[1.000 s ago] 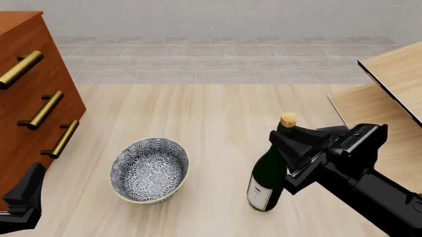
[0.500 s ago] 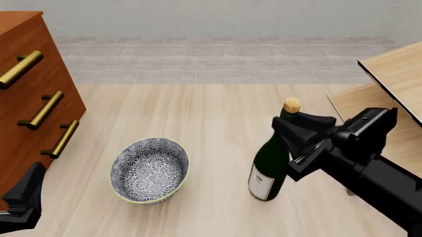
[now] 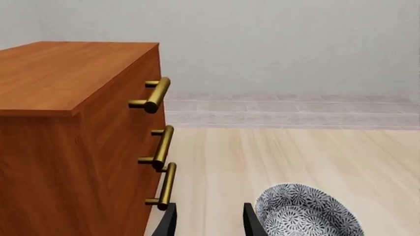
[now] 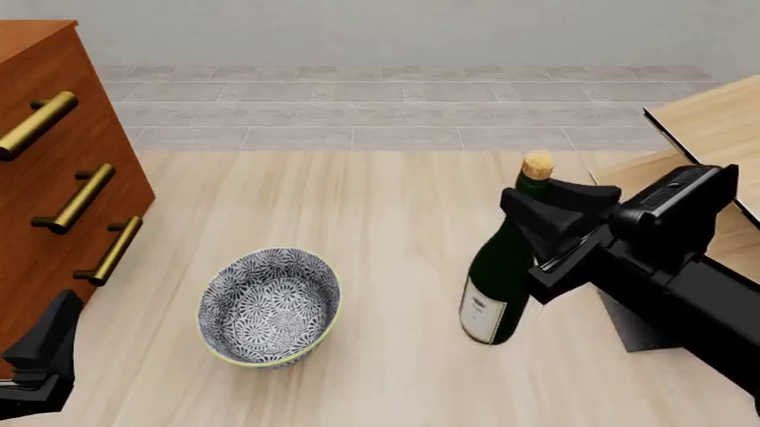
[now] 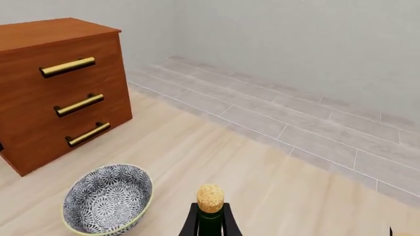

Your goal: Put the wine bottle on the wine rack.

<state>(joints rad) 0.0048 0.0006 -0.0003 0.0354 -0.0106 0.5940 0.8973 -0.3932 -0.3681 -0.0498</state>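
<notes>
The dark green wine bottle (image 4: 499, 283) with a tan cork and a white label hangs tilted just above the table, right of centre in the front view. My right gripper (image 4: 544, 221) is shut on its neck below the cork. In the right wrist view the cork and neck (image 5: 210, 204) stand between the two fingers. The light tan wine rack (image 4: 713, 142) shows at the right edge, partly hidden by the right arm. My left gripper (image 3: 208, 221) is open and empty at the near left, beside the cabinet; it also shows in the front view (image 4: 42, 356).
A reddish-brown drawer cabinet (image 4: 53, 178) with brass handles stands at the left. A blue-and-white patterned bowl (image 4: 270, 307) sits on the table between the cabinet and the bottle. A tiled floor and grey wall lie beyond the table.
My right gripper has lifted the bottle and carried it up and to the right, toward the rack. The left arm has not moved.
</notes>
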